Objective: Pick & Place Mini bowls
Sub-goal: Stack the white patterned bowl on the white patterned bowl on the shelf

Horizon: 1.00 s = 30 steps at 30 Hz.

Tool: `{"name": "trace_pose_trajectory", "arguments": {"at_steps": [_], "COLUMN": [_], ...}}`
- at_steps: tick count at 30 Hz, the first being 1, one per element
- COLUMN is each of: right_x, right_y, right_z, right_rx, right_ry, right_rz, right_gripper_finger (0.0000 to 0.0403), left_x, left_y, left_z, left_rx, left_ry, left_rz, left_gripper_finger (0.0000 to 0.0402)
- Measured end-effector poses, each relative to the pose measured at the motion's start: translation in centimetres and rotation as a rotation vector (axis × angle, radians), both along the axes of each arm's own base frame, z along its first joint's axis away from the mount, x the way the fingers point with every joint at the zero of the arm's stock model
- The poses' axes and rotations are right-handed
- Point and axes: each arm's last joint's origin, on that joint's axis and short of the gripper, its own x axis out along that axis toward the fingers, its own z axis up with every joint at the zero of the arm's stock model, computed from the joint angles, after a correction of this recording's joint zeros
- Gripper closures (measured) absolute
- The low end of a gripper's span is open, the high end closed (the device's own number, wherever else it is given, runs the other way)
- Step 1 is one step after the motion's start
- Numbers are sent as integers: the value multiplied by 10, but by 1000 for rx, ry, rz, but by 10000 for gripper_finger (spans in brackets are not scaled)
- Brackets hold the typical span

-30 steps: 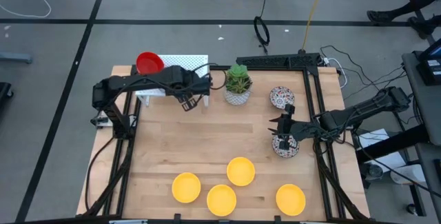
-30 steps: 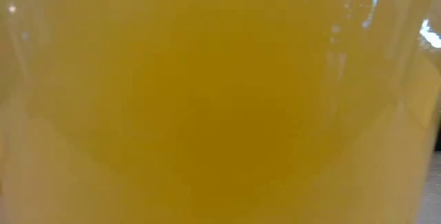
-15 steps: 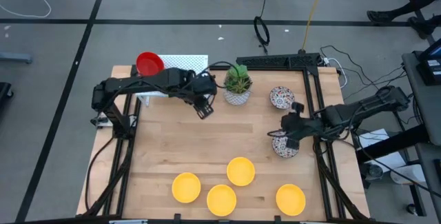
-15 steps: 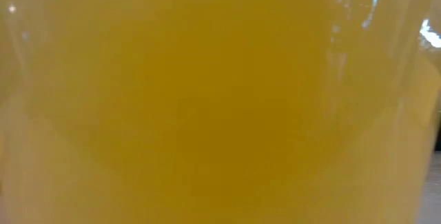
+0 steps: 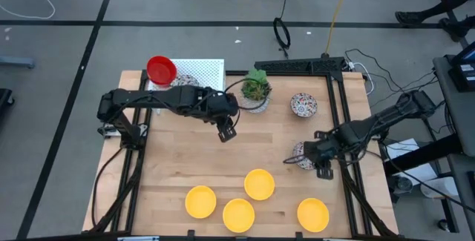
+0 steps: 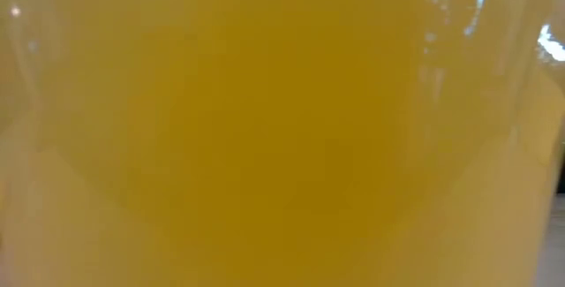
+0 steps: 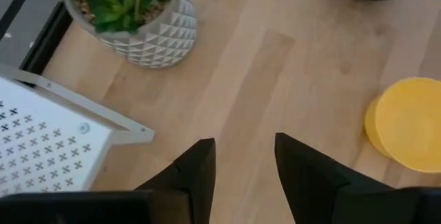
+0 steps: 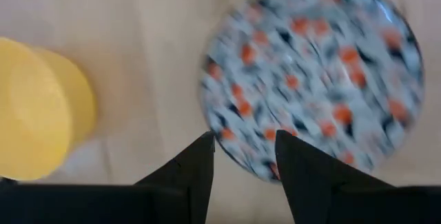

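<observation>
My right gripper (image 5: 303,159) is open low over a white floral mini bowl (image 5: 297,150) near the table's right edge. In the right wrist view its fingertips (image 8: 244,148) straddle that bowl's rim (image 8: 238,138). My left gripper (image 5: 227,133) is open and hangs over bare wood at mid-table (image 7: 244,151). A second floral bowl (image 5: 303,105) stands farther back. A third one (image 5: 185,82) and a red bowl (image 5: 161,69) sit on the white rack. Yellow bowls (image 5: 259,184) (image 5: 200,201) (image 5: 238,214) stand along the near edge, with more beside them. My right gripper has one finger (image 8: 200,162) outside the floral bowl's rim and the other (image 8: 296,162) over its inside, pointing down from above. The view is blurred, and I cannot tell whether either finger touches the bowl. The bowl rests on the table.
A white pot with a green plant (image 5: 256,90) stands at the far middle, close behind my left gripper (image 7: 148,34). The white perforated rack (image 5: 200,70) fills the far left corner. A yellow bowl (image 6: 282,128) fills the whole low view. Bare wood lies at mid-table.
My left gripper has moved from beside the rack toward the table's right and near side, out over mid-table. My right gripper has moved toward the near edge and down over the floral bowl, turning as it went.
</observation>
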Motion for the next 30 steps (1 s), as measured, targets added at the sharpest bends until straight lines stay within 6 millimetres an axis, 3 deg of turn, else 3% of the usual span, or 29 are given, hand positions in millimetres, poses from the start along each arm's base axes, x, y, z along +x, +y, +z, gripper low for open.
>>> {"name": "trace_pose_trajectory", "arguments": {"at_steps": [5, 12, 19, 23, 28, 30], "right_x": [5, 6, 13, 15, 18, 19], "right_y": [17, 32, 35, 36, 34, 31], "right_z": [-8, -38, -54, -59, -59, -59], "right_rx": [-4, -40, -230, -274, -324, -344], "right_ry": [-119, -20, -18, -13, -43, -49], "right_rz": [96, 103, 138, 196, 217, 212], "right_gripper_finger": [261, 241, 229, 269, 372, 391], "left_x": [0, 0, 0, 0, -1, -2], "left_y": [-9, -17, -17, -18, -23, -26], "left_z": [0, 0, 0, 0, -1, -1], "left_rx": [0, 1, 1, 0, 5, 12], "left_ry": [0, 0, 0, 0, 15, 25], "left_rz": [-27, -50, -48, -49, -74, -95], "left_gripper_finger": [248, 247, 247, 247, 247, 247]}}
